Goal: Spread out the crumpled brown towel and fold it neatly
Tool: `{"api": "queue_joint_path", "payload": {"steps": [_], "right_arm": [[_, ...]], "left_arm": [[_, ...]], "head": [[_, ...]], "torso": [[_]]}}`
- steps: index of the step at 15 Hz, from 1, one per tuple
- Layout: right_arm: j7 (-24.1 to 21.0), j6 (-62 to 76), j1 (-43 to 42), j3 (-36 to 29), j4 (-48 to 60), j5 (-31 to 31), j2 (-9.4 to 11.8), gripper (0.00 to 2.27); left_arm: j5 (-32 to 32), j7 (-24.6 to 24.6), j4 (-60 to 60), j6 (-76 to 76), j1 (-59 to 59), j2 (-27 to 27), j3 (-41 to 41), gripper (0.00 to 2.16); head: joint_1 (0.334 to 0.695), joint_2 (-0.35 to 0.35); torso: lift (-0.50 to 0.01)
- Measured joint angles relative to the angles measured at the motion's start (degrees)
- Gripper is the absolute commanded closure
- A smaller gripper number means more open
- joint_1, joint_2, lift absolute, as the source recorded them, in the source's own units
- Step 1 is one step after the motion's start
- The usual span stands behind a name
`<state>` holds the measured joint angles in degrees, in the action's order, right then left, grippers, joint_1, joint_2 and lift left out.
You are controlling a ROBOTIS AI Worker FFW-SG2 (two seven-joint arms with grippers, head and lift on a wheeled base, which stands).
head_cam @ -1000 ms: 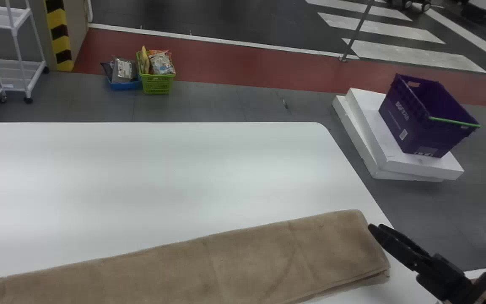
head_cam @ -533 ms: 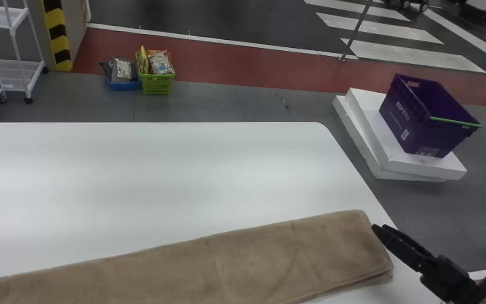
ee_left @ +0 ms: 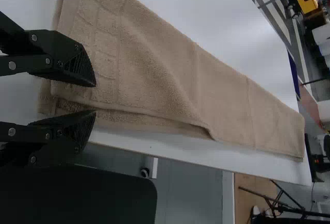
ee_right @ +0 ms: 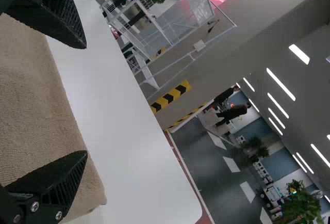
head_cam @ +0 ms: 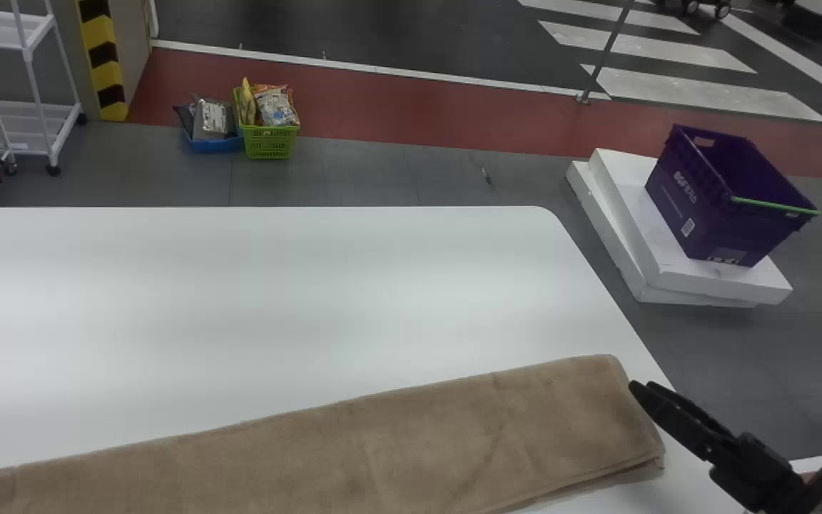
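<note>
The brown towel (head_cam: 354,450) lies as a long folded strip along the table's near side, nearly flat. At its right end my right gripper (head_cam: 641,385) stands with its tips close beside the short edge. In the right wrist view, my right gripper (ee_right: 85,100) is open wide, with the towel (ee_right: 36,110) beneath and between its fingers. My left gripper (ee_left: 95,98) is open a little over the towel's other end in the left wrist view. There the towel (ee_left: 170,79) shows stacked layers, a ribbed band and a diagonal fold.
The white table (head_cam: 275,285) extends beyond the towel, its right edge just past the towel's right end. On the floor to the right, a purple crate (head_cam: 703,207) sits on white slabs (head_cam: 639,250). Small baskets (head_cam: 268,143) and a white cart (head_cam: 33,121) stand behind the table.
My right gripper and the towel's right end have stayed in place since the earliest head frame. Little differs over the last half second.
</note>
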<state>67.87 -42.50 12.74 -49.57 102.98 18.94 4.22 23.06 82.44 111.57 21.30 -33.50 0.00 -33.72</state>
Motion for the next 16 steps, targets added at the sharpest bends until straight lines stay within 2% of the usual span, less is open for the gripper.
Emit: {"api": "queue_joint_path", "payload": {"steps": [1,3,16], "right_arm": [[0.04,0.0,0.0,0.0,-0.02,0.02,0.0,0.08],[0.06,0.0,0.0,-0.01,-0.13,0.05,0.0,0.08],[0.06,0.0,0.0,-0.14,-0.32,0.13,-0.09,0.08]], "left_arm": [[0.04,-0.03,-0.03,0.0,0.1,0.0,-0.08,0.81],[0.06,-0.03,-0.04,-0.14,0.23,0.0,-0.16,1.03],[-2.66,-0.13,1.57,-0.09,0.22,0.0,-0.98,1.06]], "head": [[0.695,-0.28],[0.695,-0.278],[0.695,-0.271]], "torso": [[-0.128],[-0.128],[-0.128]]}}
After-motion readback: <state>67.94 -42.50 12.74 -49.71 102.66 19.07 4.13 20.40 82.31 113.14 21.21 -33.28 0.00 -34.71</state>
